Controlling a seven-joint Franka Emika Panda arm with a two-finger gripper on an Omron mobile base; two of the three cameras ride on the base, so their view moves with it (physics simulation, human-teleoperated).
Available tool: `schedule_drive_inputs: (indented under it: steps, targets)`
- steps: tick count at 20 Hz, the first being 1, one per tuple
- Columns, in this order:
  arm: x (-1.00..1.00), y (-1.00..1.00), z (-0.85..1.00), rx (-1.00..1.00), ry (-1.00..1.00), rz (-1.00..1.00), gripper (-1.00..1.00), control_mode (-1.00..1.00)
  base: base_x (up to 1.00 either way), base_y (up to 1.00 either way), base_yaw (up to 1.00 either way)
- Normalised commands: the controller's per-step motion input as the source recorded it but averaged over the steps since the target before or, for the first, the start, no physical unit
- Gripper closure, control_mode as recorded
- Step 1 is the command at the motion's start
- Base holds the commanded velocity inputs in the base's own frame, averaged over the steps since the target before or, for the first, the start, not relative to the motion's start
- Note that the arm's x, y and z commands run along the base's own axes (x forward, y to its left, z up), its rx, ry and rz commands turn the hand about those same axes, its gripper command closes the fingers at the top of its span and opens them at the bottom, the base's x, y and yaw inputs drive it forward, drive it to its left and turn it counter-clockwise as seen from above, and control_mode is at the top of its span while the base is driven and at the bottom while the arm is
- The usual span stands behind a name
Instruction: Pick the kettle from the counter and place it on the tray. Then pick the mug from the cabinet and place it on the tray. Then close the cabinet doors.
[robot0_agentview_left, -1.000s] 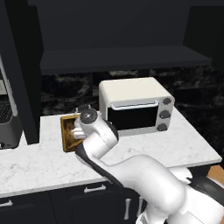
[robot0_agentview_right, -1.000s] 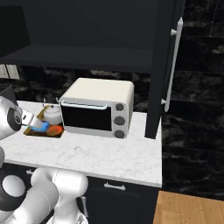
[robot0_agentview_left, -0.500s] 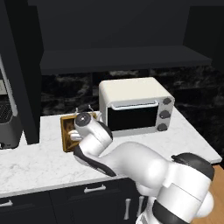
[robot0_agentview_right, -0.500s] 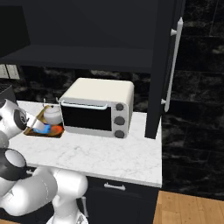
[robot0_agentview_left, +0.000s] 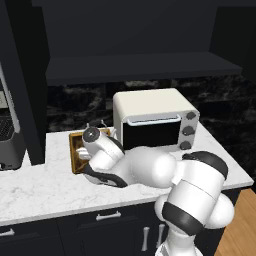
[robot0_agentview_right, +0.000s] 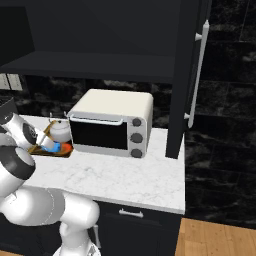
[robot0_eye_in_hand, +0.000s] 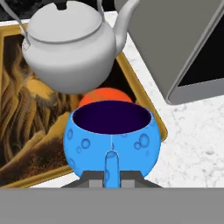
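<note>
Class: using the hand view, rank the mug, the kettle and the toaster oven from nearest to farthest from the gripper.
1. Mug: held at the gripper, jaws shut on its handle.
2. Kettle: just beyond the mug, on the tray.
3. Toaster oven: farther off, on the right beside the tray.

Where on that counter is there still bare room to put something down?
The counter is bare in front of the toaster oven and right of it, up to the open cabinet door. The tray is crowded: kettle on it, mug over its near edge.

Upright blue mug (robot0_eye_in_hand: 111, 142) before silver kettle (robot0_eye_in_hand: 70, 43) on tray (robot0_eye_in_hand: 19, 127).
</note>
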Motion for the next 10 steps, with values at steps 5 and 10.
schedule_drive_inputs:
  steps: [5,10]
  targets:
    - [0.09,0.11,-0.26,0.0,0.0,-0.01,1.0,-1.0,0.0,0.0,0.0]
    - [0.21,0.11,-0.15,0.0,0.0,-0.01,1.0,-1.0,0.0,0.0,0.0]
